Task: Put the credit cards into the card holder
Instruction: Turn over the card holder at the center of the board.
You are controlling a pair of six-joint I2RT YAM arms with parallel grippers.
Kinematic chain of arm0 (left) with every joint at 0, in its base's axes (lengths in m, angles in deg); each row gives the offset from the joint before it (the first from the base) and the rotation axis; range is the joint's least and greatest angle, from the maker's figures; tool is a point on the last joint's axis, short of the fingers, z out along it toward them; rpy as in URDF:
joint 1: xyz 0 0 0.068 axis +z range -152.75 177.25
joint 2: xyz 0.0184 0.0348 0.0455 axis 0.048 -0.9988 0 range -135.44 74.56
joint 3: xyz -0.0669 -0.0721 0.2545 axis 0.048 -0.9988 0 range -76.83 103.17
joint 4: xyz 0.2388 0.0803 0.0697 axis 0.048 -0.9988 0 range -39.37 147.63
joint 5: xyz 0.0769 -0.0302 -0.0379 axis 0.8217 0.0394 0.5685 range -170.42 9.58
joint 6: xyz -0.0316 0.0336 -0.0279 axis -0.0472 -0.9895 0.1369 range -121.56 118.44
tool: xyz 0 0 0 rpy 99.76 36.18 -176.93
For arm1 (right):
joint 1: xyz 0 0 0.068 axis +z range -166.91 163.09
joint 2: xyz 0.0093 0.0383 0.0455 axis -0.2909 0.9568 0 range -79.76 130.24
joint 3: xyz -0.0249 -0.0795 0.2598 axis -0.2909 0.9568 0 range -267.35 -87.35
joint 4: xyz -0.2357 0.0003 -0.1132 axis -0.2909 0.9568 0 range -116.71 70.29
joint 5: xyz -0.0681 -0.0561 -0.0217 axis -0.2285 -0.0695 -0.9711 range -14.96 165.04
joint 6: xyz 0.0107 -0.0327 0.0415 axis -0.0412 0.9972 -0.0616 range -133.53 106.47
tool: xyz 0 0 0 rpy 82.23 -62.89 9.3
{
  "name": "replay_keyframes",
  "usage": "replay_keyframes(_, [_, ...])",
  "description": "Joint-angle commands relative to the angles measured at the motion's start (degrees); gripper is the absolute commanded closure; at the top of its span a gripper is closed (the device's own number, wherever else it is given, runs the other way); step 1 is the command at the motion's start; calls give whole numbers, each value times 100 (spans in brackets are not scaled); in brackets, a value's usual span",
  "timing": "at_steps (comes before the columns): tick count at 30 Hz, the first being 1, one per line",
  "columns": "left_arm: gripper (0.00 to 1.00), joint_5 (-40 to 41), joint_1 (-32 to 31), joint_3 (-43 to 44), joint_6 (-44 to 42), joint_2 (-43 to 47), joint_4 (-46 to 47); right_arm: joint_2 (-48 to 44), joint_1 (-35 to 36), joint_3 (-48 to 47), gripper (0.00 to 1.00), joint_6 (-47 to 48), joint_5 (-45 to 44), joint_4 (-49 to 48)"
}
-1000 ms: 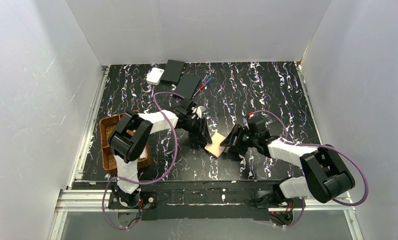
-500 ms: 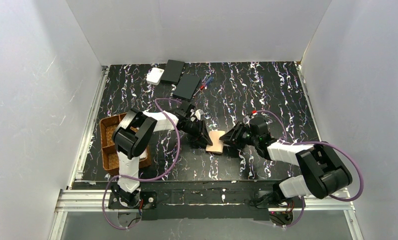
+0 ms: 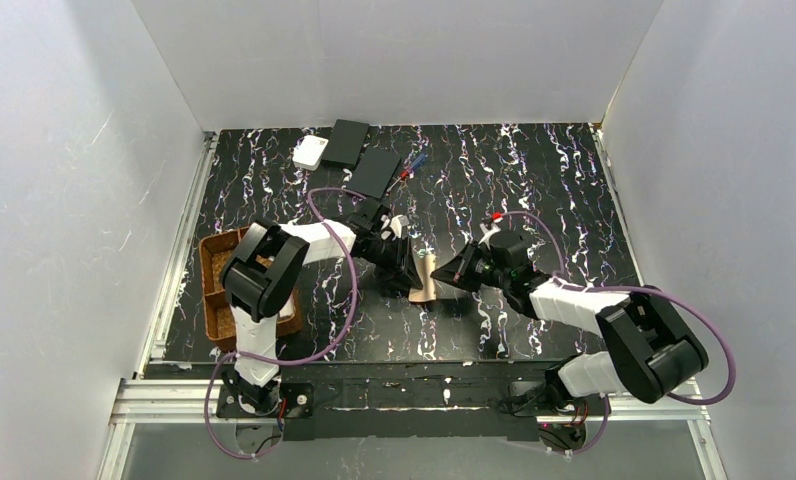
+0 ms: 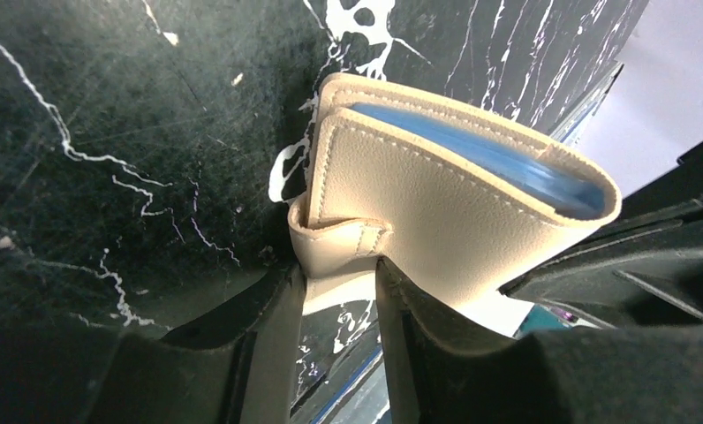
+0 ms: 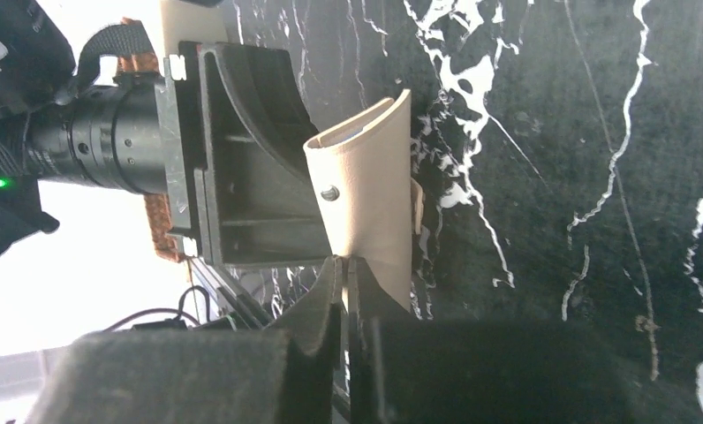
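The left gripper (image 4: pixel 339 272) clamps the tab (image 4: pixel 341 238) of the holder (image 4: pixel 436 199) standing on edge just ahead of it, the right gripper (image 5: pixel 346 265) pinches the far cover (image 5: pixel 366 194), so I judge they should part slowly, evenly, low over the desk (image 4: pixel 109 132), lest either thin grip slip.

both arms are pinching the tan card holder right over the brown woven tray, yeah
Not over the brown woven tray, which sits at the left edge. Both arms pinch the card holder over the middle of the black table. Top external view shows it.
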Motion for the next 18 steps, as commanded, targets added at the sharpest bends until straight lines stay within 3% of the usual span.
replay_keyframes(1, [61, 189, -83, 449, -596, 723, -346, -339, 203, -788, 99, 925, -345, 1001])
replay_keyframes(9, [22, 1866, 449, 320, -1510, 2283, -1146, -514, 408, -2384, 99, 2999, -1905, 4029])
replay_keyframes(12, [16, 2171, 728, 322, -1619, 2744, -1264, -238, 1078, -2979, 99, 3279, -3029, 4944])
replay_keyframes(16, [14, 2176, 1184, 326, -1248, 3137, -1825, 417, 2478, -3764, 98, 2861, -4829, 5964])
replay_keyframes(17, [14, 2109, 1332, 170, -1040, 3288, -1925, 618, 2777, -3949, 93, 2789, -4964, 6061])
replay_keyframes(18, [13, 2005, 1491, -42, -798, 3455, -2026, 827, 3008, -4109, 79, 2790, -4837, 6025])
